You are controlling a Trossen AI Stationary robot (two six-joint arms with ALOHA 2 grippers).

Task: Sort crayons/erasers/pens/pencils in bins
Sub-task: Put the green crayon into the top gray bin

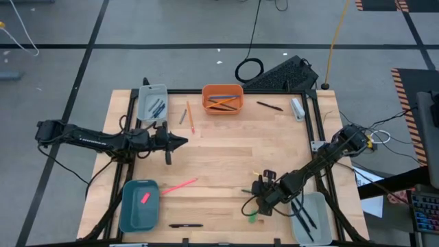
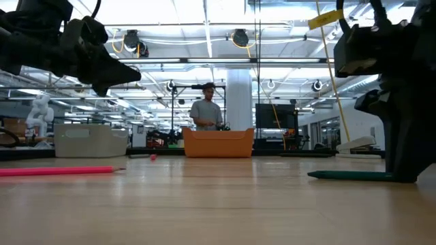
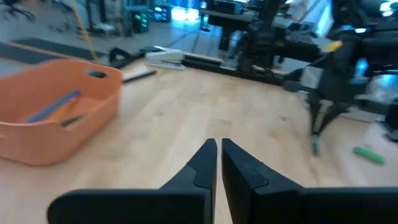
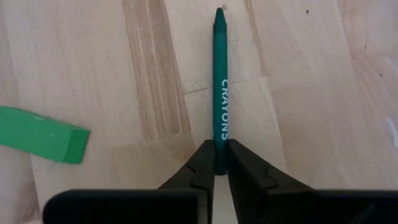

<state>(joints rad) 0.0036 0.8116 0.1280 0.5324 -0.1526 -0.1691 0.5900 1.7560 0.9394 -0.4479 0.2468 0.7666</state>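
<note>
A teal-green crayon [image 4: 220,74] lettered "CRAYONS" lies flat on the wooden table [image 1: 226,161], also in the low view [image 2: 347,175]. My right gripper [image 4: 219,152] is shut on its near end, at the table's near right [image 1: 251,204]. A green eraser [image 4: 40,135] lies beside it. My left gripper [image 3: 218,149] hovers shut and empty over the table's left middle [image 1: 180,142]. An orange bin [image 1: 222,98] holds pencils. The far-left grey bin [image 1: 152,101] holds dark sticks, a teal bin [image 1: 140,204] holds a pink eraser, and a near-right grey bin [image 1: 310,216] holds pens. My right gripper pinches the crayon's blunt end [image 4: 219,135] between its two fingertips [image 4: 202,158]. The fingers slant down from above, and the crayon runs straight out ahead of them. It rests at full length on the table, tip pointing away.
A pink pencil [image 1: 180,185] lies near the teal bin, and two pencils [image 1: 189,118] lie near the orange bin. One black pen [image 1: 269,106] lies at the far right, another [image 1: 185,225] at the near edge. A person [image 2: 206,112] stands beyond the table.
</note>
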